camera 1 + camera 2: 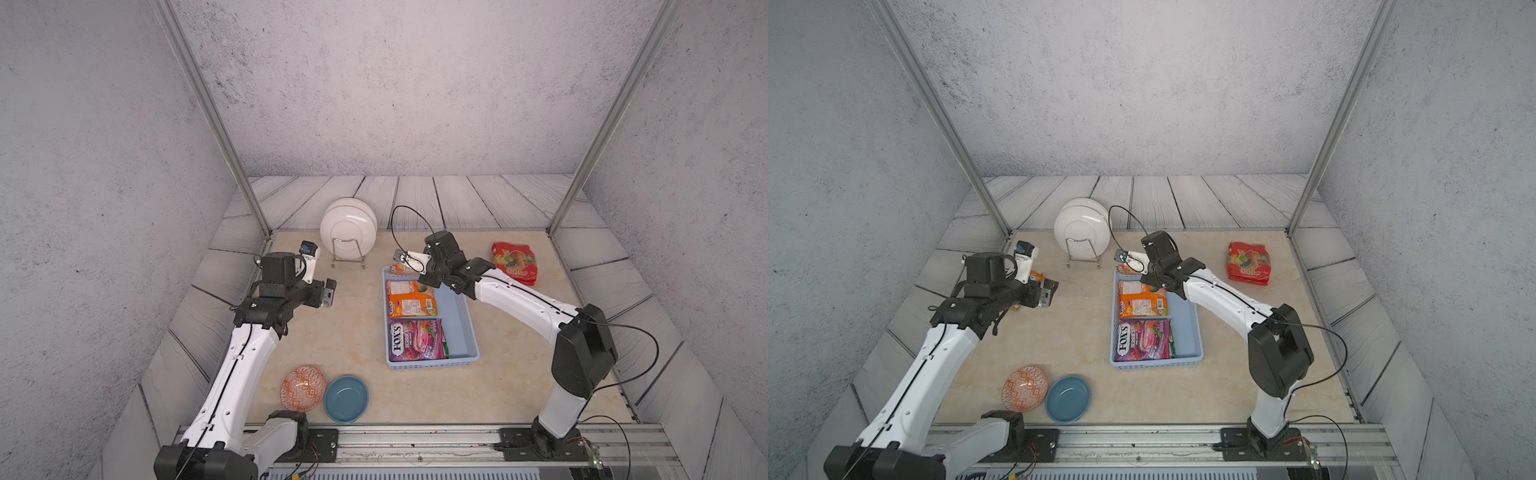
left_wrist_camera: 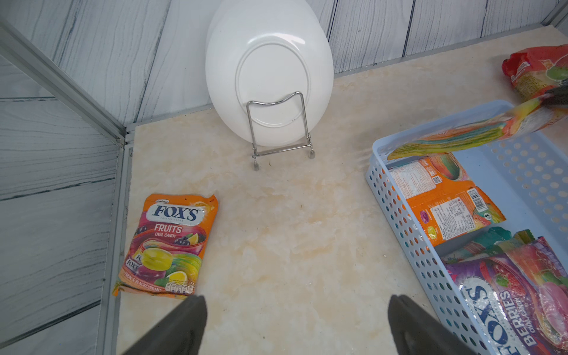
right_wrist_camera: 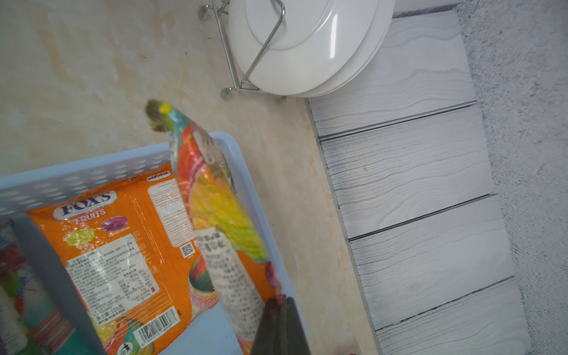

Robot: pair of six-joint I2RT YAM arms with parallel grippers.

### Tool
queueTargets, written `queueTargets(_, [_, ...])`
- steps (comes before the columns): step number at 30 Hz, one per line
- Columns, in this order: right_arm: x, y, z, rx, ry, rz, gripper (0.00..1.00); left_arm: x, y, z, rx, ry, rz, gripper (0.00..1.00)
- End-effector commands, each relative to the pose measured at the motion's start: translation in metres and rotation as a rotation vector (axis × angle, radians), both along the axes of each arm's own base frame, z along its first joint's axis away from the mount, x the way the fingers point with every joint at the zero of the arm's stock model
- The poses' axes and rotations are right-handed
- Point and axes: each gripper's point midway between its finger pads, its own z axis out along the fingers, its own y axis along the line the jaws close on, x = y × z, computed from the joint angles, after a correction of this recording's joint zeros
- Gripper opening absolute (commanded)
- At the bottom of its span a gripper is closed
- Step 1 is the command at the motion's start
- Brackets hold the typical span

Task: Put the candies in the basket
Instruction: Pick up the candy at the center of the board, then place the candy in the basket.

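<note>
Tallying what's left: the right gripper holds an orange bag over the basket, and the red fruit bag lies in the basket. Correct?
No: the red fruit bag lies on the table, outside the basket, in both top views. The right gripper does hold an orange bag over it.

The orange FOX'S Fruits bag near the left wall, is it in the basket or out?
Out. The orange bag lies flat on the table, apart from the basket.

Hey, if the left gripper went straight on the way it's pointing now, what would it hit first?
Probably bare tabletop, between the orange FOX'S Fruits bag and the basket. The open left gripper is angled down at it; the white plates stand further on, though depth is unclear.
</note>
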Motion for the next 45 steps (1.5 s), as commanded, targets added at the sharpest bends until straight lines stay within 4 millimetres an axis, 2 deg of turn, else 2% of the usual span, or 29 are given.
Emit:
queueTargets(1, [0.011, 0.008, -0.007, -0.013, -0.036, 0.001, 0.0, -0.002, 0.002, 0.009, -0.003, -0.033, -0.001, 0.99])
queueTargets(6, [0.011, 0.009, -0.025, -0.049, -0.004, -0.032, 0.0, -0.002, 0.003, 0.01, 0.005, -0.025, 0.008, 0.98])
queueTargets(13, [-0.011, 0.017, -0.046, -0.062, 0.038, 0.02, 0.0, -0.002, 0.003, 0.009, 0.005, -0.023, 0.005, 0.98])
queueTargets(17, [-0.016, 0.011, -0.059, -0.103, 0.044, 0.016, 0.0, -0.002, -0.001, 0.005, -0.004, -0.023, -0.013, 0.98])
queueTargets(20, [-0.033, 0.011, -0.066, -0.105, 0.093, 0.05, 0.0, -0.003, 0.002, 0.011, 0.004, -0.027, 0.003, 0.98])
queueTargets(24, [-0.051, 0.012, -0.075, -0.084, 0.109, 0.111, 0.0, -0.003, 0.0, 0.004, 0.001, -0.024, -0.011, 0.98])
queueTargets(25, [-0.056, 0.012, -0.074, -0.086, 0.129, 0.108, 0.02, -0.002, 0.002, 0.005, 0.004, -0.018, -0.001, 0.98])
queueTargets(29, [-0.084, 0.018, -0.068, -0.024, 0.263, 0.153, 0.29, -0.002, -0.002, 0.006, -0.014, -0.025, -0.015, 0.98])
queueTargets(30, [-0.089, 0.02, -0.064, -0.002, 0.269, 0.172, 0.33, -0.002, -0.003, 0.006, -0.015, -0.024, -0.02, 0.98])
queueTargets(32, [-0.086, 0.024, -0.05, 0.05, 0.272, 0.143, 0.38, -0.002, -0.001, 0.005, -0.007, -0.017, -0.009, 0.98])
queueTargets(35, [-0.08, 0.026, -0.041, 0.089, 0.305, 0.083, 0.41, -0.003, -0.001, 0.008, -0.013, -0.025, -0.009, 0.98])
queueTargets(40, [-0.054, 0.032, -0.044, 0.133, 0.323, -0.083, 0.47, -0.003, 0.003, 0.009, 0.005, -0.025, 0.003, 0.98])
queueTargets(45, [-0.041, 0.045, -0.057, 0.208, 0.374, -0.169, 0.56, -0.004, -0.001, 0.007, -0.007, -0.026, -0.014, 0.98])
